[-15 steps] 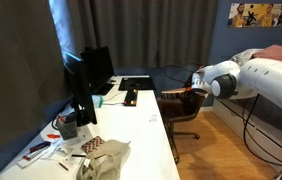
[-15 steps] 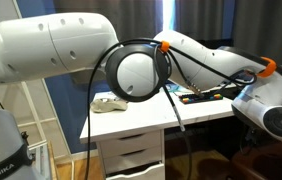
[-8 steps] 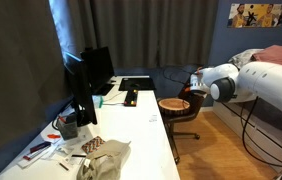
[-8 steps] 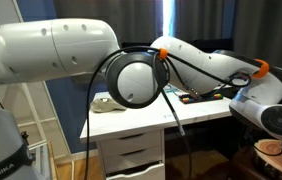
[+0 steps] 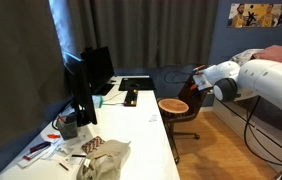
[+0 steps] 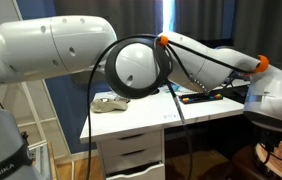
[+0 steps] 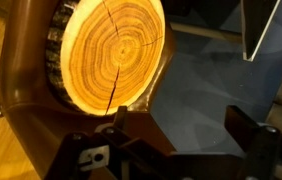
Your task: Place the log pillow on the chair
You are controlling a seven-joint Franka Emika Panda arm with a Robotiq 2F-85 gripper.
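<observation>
Wrist view: the log pillow (image 7: pixel 116 55) lies on the brown chair (image 7: pixel 21 95) with its ringed cut face towards the camera. Its bark side is tucked against the chair's raised edge at 9 o'clock, which I judge keeps it from rolling.

The hand (image 7: pixel 178 120) is spread wide and holds nothing. Its fingers (image 7: pixel 86 155) sit at 6 o'clock of the log pillow, apart from it. Placement looks done.

In an exterior view, the log pillow (image 5: pixel 174 104) is on the chair (image 5: pixel 186 120), and the hand (image 5: pixel 195 80) is near it at 1 o'clock. The desk (image 5: pixel 146 125) edge is just beside the chair at 9 o'clock, so that side is tight. There is open floor (image 5: pixel 226 130) from 3 to 5 o'clock. I judge the best exit to be upward, then towards 3 o'clock. The risk is a finger clipping the log pillow's rim.
</observation>
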